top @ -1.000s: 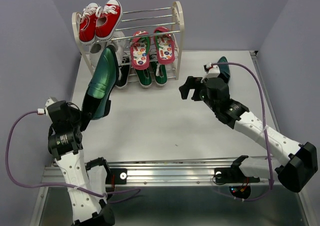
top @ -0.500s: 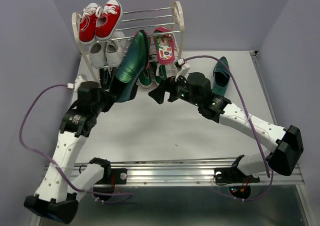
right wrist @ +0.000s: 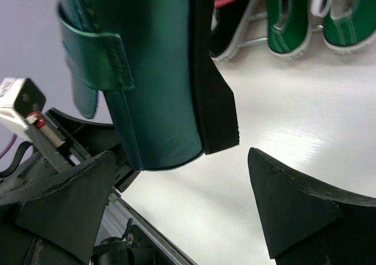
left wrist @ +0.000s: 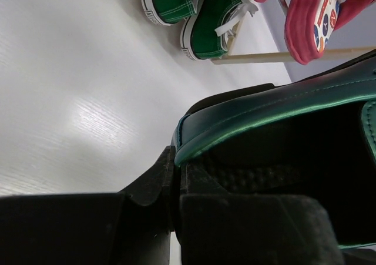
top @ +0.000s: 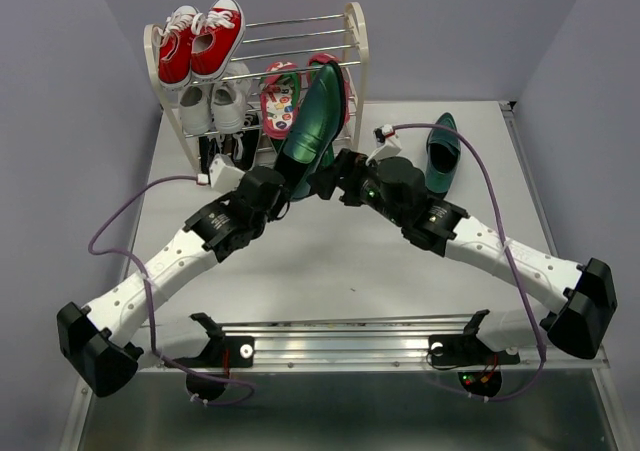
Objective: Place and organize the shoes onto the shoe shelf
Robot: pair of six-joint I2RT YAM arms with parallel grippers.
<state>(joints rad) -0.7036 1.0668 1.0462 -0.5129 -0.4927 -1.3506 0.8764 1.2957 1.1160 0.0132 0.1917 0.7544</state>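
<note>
My left gripper is shut on the heel rim of a glossy teal dress shoe, held in the air with its toe pointing at the shoe shelf. My right gripper stands open just right of that heel, not touching it. The other teal dress shoe lies on the table at the right. Pink-red flip-flops rest on the middle tier. Green sneakers sit on the bottom tier, mostly hidden in the top view.
Red sneakers sit on the top tier at the left, with white sneakers below them. The right part of the top tier shows bare rods. A metal rail runs along the table's near edge.
My left arm has swung right, carrying the teal shoe from the table's left side to the front of the shelf's right half. The right gripper moved left to the shoe's heel.
</note>
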